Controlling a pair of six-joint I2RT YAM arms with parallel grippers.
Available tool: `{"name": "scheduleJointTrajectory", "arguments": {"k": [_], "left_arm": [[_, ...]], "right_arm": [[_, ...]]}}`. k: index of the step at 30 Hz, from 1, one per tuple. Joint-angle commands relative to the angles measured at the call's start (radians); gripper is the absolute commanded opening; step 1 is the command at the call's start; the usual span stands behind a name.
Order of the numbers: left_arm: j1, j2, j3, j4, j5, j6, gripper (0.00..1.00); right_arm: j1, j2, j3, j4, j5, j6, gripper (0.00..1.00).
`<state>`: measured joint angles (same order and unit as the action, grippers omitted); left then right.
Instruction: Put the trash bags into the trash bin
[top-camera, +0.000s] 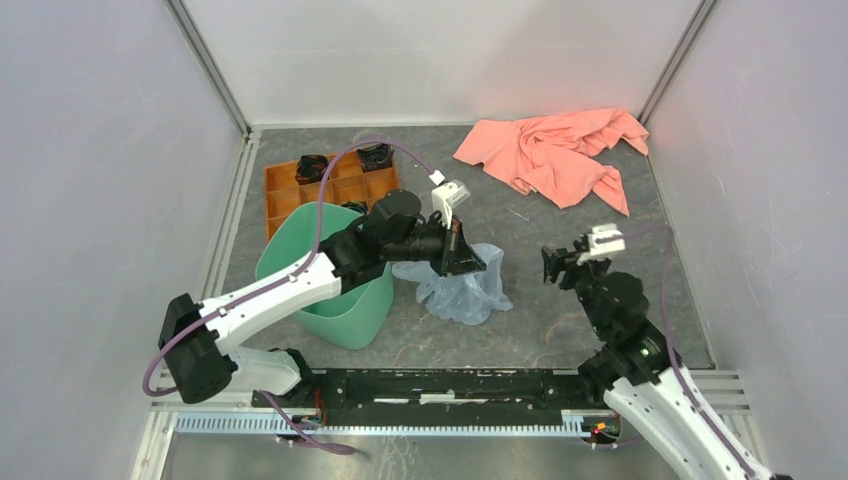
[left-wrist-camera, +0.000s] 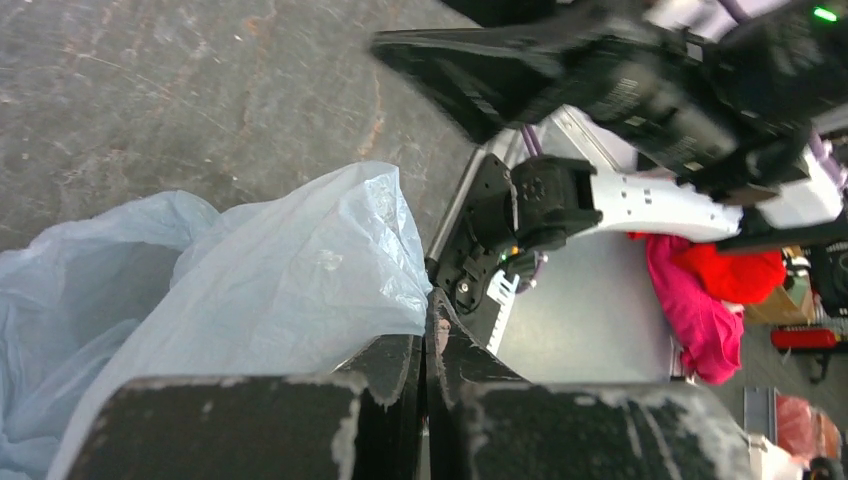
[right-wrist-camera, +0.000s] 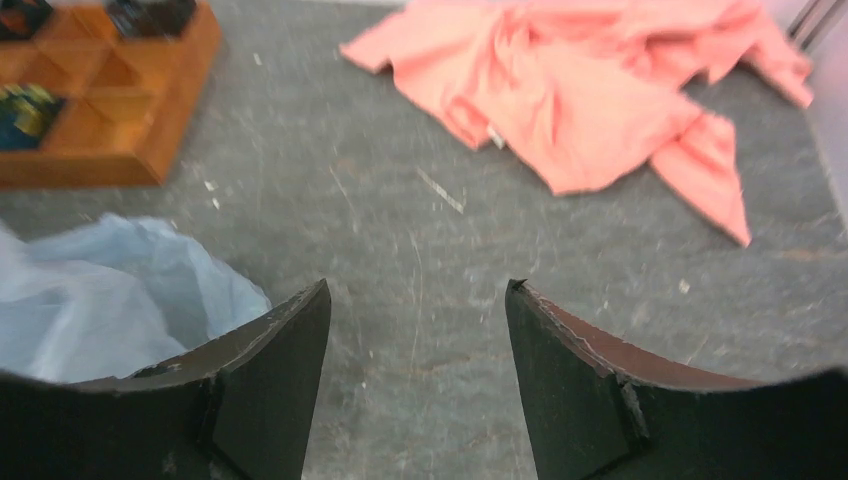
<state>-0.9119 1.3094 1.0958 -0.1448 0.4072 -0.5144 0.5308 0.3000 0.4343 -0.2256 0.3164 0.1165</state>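
Observation:
The pale blue trash bag (top-camera: 462, 292) hangs from my left gripper above the grey table just right of the mint-green trash bin (top-camera: 350, 318). My left gripper (top-camera: 468, 260) reaches over the bin's rim to the bag's top edge. In the left wrist view its jaws (left-wrist-camera: 430, 300) are pressed together, with the bag's film (left-wrist-camera: 250, 290) running into the left finger's tip. My right gripper (top-camera: 553, 266) is open and empty a little right of the bag. In the right wrist view (right-wrist-camera: 418, 292) bare table shows between its fingers and the bag (right-wrist-camera: 100, 300) sits at the left.
An orange compartment tray (top-camera: 290, 195) holding dark objects stands behind the bin, also in the right wrist view (right-wrist-camera: 100, 130). A salmon-pink cloth (top-camera: 555, 150) lies at the back right, also in the right wrist view (right-wrist-camera: 590, 90). White walls enclose the table.

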Motion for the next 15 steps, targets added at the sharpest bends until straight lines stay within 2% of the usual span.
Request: {"name": "scheduleJointTrajectory", "arguments": {"k": [1,6,9,11,15], "left_arm": [[0.001,-0.044,-0.036,0.065,0.156,0.084,0.02],[0.001,-0.058,-0.043,0.082,0.207,0.104,0.02],[0.001,-0.056,-0.038,0.07,0.222,0.111,0.02],[0.001,-0.057,-0.039,0.068,0.242,0.112,0.02],[0.001,-0.07,-0.046,0.061,0.257,0.121,0.02]], "right_arm": [[0.0,0.209,-0.068,0.119,-0.035,0.066,0.72],[-0.008,0.368,-0.129,0.279,-0.287,0.099,0.78],[-0.037,0.39,-0.176,0.318,-0.403,0.103,0.83],[-0.091,0.373,-0.216,0.347,-0.498,0.113,0.87],[-0.273,0.341,-0.28,0.4,-0.688,0.14,0.89]]}}
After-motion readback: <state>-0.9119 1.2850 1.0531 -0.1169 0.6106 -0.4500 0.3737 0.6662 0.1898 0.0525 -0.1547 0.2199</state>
